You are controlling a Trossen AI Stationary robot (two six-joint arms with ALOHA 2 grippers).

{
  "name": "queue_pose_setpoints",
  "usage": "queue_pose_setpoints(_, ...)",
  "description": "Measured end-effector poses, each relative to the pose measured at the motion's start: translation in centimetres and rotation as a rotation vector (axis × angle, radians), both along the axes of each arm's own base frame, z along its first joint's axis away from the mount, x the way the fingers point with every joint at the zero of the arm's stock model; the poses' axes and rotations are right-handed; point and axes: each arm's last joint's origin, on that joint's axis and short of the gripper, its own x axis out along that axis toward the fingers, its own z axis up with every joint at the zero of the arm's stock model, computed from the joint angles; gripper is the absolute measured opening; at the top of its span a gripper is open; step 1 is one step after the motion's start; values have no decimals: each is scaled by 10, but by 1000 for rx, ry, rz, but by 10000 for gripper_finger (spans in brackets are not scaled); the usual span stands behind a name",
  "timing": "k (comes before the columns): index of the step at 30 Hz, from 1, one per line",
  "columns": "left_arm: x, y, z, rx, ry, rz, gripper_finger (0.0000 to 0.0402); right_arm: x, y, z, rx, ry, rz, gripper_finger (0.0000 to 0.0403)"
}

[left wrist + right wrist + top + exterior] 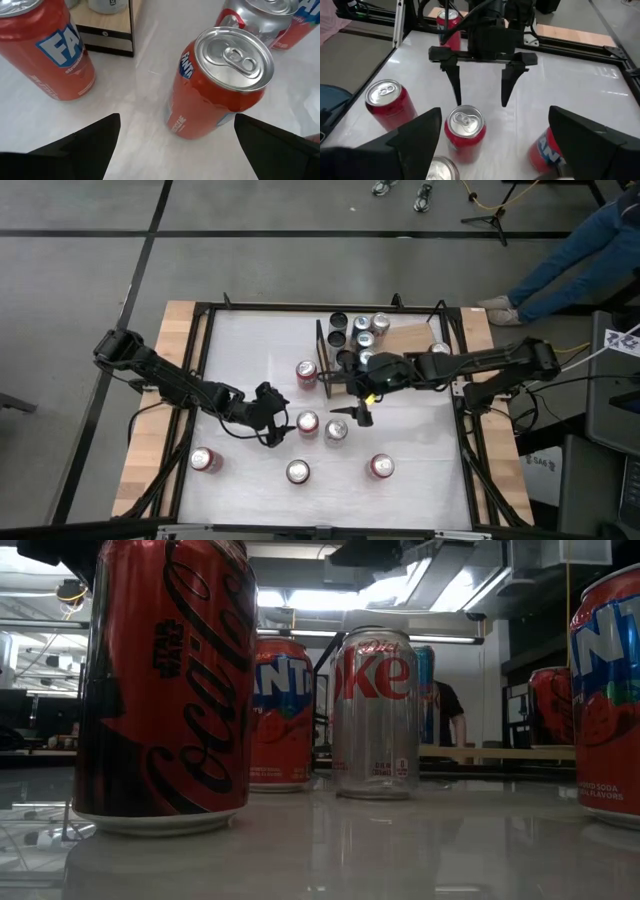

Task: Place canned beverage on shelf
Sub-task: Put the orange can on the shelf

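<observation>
High view puts the left tool (pixel 278 423) in the lower middle of the frame, fingers spread wide, just left of an orange Fanta can (pixel 308 423) standing on the white desk (pixel 250 360). To grasp well, it should straddle that can squarely, low on the body, clear of the silver can (pixel 336 430) beside it. The shelf (pixel 405 340), upper centre-right, already carries several cans, so aim for bare board. The right tool (pixel 362 412), also spread, hangs empty just below the shelf and should stay out of the carry path.
</observation>
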Motion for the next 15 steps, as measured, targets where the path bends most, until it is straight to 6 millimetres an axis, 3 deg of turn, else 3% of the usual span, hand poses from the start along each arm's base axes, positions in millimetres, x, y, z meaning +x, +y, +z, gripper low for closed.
queue_pose_setpoints(15,5,-2,6,7,-75,-32,386,25,4,-28,16,34,35,357)
